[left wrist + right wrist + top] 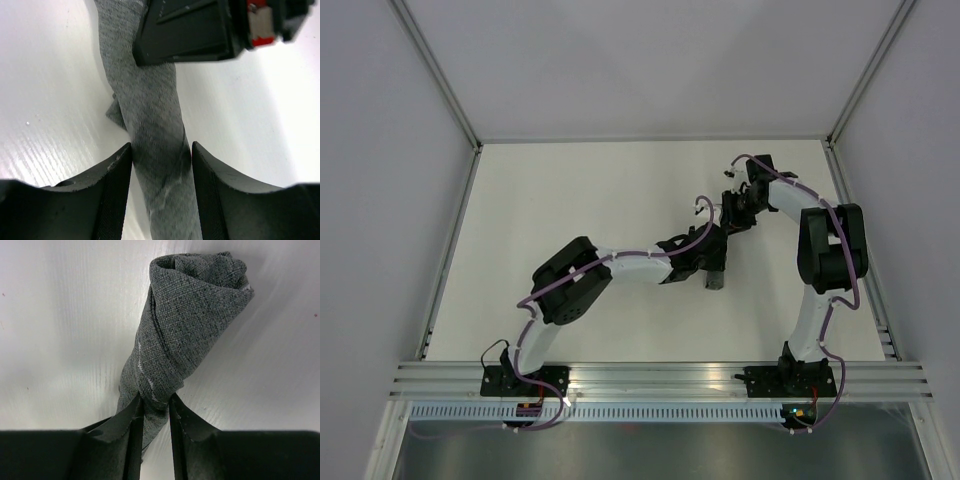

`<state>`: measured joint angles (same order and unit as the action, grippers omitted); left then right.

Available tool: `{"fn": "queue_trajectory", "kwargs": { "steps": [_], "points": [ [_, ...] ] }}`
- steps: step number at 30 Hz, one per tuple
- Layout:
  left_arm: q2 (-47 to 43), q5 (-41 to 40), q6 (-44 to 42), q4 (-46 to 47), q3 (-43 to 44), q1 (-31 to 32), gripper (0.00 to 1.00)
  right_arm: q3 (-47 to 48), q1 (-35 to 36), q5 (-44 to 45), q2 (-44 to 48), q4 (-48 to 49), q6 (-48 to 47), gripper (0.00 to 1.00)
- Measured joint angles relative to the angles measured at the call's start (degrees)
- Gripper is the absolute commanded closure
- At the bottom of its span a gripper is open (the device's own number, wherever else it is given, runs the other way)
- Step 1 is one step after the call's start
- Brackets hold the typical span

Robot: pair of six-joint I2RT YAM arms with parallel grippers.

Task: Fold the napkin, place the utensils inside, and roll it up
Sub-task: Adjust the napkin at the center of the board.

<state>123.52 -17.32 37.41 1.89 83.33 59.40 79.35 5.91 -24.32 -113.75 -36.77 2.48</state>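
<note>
The napkin [200, 305] is a dark grey cloth rolled into a thick tube with a pale stitched line on it, lying on the white table. My right gripper [156, 402] is shut on the roll partway along. The other stretch of the napkin [150, 115] runs between the fingers of my left gripper [161, 147], which stands open around it, with a sliver of table showing beside the left finger. From above, only a grey end of the napkin [713, 283] pokes out below my left gripper [706, 262]; my right gripper [732, 216] is just beyond. The utensils are hidden.
Both arms meet right of the middle of the white table [570, 220]. Pale walls with metal corner posts [445, 90] fence the table at the back and sides. An aluminium rail [650, 378] carries the arm bases at the near edge.
</note>
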Motion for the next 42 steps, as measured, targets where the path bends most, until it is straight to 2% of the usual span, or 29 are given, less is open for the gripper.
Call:
{"fn": "queue_trajectory", "kwargs": {
  "steps": [12, 26, 42],
  "points": [
    [-14.5, 0.8, -1.4, 1.8, -8.3, 0.1, 0.44, 3.3, 2.6, 10.3, -0.8, 3.5, -3.4, 0.71],
    [-34.6, -1.8, -1.9, 2.9, -23.4, -4.3, 0.42, 9.9, 4.6, 20.7, -4.9, 4.9, -7.3, 0.71],
    [-38.9, -2.1, -2.0, 2.4, -28.2, -5.4, 0.41, 16.4, 5.0, 25.6, -9.7, 4.9, -8.3, 0.66]
  ]
}}
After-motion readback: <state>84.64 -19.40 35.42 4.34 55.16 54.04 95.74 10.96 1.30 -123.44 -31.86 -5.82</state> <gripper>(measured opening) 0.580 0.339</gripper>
